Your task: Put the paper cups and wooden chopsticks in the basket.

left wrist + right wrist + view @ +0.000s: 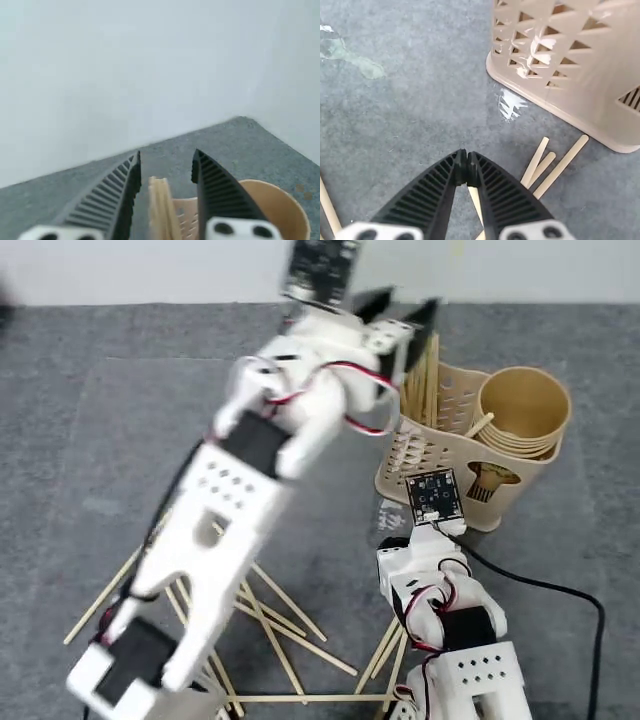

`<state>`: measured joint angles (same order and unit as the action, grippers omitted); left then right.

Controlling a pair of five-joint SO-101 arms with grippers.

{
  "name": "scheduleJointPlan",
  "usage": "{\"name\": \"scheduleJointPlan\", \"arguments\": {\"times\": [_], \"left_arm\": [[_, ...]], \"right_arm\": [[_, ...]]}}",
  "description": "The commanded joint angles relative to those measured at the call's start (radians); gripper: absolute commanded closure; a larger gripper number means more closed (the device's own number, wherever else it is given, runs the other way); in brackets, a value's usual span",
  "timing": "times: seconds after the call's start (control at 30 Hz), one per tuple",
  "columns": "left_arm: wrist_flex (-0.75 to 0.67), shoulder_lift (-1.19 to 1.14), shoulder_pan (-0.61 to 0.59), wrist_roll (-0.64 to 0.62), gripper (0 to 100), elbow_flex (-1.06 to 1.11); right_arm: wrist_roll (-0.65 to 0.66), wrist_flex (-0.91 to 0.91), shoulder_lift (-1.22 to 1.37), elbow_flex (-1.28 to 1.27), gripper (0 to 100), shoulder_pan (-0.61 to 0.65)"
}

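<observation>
**Snag risk at basket; loose sticks not yet in**

left gripper (pixel 167 154) is released, jaws spread either side of the upright chopsticks (pixel 160 207) standing in the basket (pixel 440 468), upper right of the high view. A sideways pull could hook their tops and tip the basket or flick sticks out. right gripper (pixel 465 160) is clenched, apparently on nothing, low over the mat (pixel 395 110) by the basket foot. It could shove the loose sticks (pixel 560 165) underneath. paper cups (pixel 525 405) are tan and nested in the basket's right compartment. scattered chopsticks (pixel 275 615), thin and pale, criss-cross at lower centre-left.
</observation>
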<state>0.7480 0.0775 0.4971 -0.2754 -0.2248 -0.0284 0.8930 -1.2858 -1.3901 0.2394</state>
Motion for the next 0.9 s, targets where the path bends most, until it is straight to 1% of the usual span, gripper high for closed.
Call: {"name": "scheduleJointPlan", "arguments": {"times": [0.0,0.13,0.3,0.43,0.57,0.7,0.77,0.87], "left_arm": [[0.172,0.155,-0.089,-0.006,83,-0.007],[0.365,0.262,-0.215,0.008,83,-0.007],[0.557,0.374,-0.387,0.106,83,-0.007],[0.677,0.440,-0.525,0.169,83,-0.007],[0.776,0.479,-0.671,0.224,83,-0.005],[0.818,0.485,-0.798,0.256,83,0.054],[0.806,0.485,-0.858,0.264,83,0.110],[0.760,0.485,-0.934,0.264,83,0.205]], "right_arm": [[0.012,-0.016,-0.019,0.014,98.7,0.004],[0.014,-0.010,-0.019,0.029,98.7,0.005],[0.021,0.059,-0.008,0.127,98.7,0.022],[0.071,0.182,-0.008,0.235,98.7,0.099],[0.072,0.292,0.004,0.351,98.7,0.216],[0.066,0.384,0.136,0.482,95.6,0.312],[0.063,0.415,0.239,0.549,93.0,0.354],[0.061,0.415,0.389,0.629,90.3,0.418]]}}
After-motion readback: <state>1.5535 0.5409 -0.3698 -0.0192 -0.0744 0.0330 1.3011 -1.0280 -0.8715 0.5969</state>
